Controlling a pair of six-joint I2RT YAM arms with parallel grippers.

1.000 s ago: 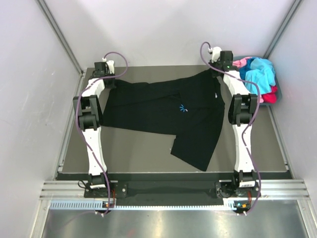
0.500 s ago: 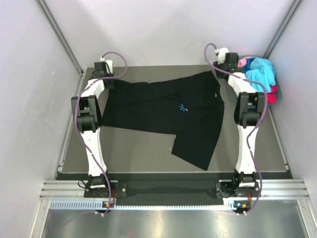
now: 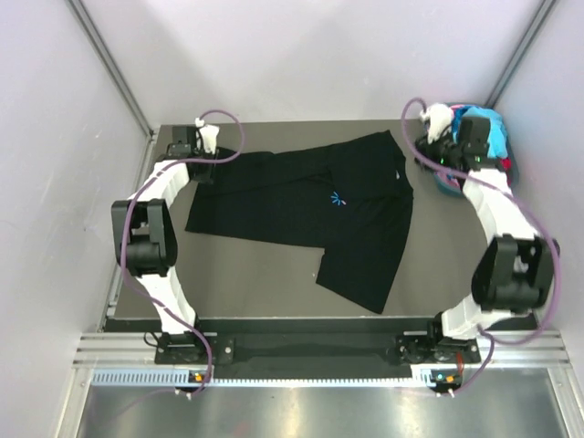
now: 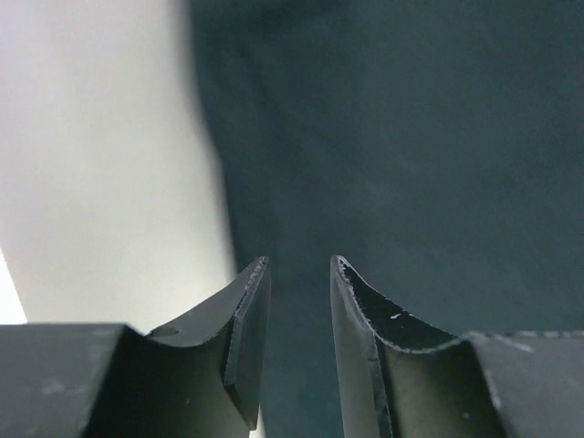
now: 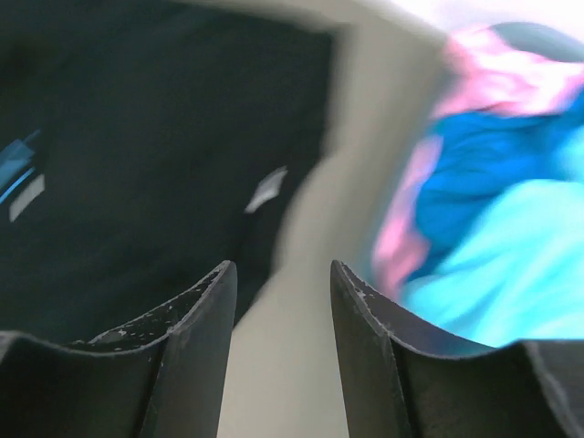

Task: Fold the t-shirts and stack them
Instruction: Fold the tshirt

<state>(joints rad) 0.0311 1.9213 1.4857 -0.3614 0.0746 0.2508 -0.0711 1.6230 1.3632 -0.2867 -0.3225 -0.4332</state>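
Note:
A black t-shirt [image 3: 301,205] with a small blue logo [image 3: 336,199] lies spread across the table, one part folded down toward the front. My left gripper [image 3: 219,157] hovers at the shirt's far left end. In the left wrist view it [image 4: 299,265] is open, with the edge of the black fabric [image 4: 411,137] beneath it and bare table to the left. My right gripper [image 3: 431,148] is just off the shirt's far right corner. It [image 5: 278,269] is open over bare table, with the black shirt [image 5: 137,155] and its white label [image 5: 267,189] to its left.
A heap of blue, turquoise and pink t-shirts [image 3: 488,135] sits at the back right corner, seen close on the right in the right wrist view [image 5: 493,192]. Grey walls enclose the table [image 3: 255,274] on three sides.
Both grippers have opened and let go of the black shirt's far edge. The right arm has swung right toward the coloured heap. The left arm's elbow has moved outward.

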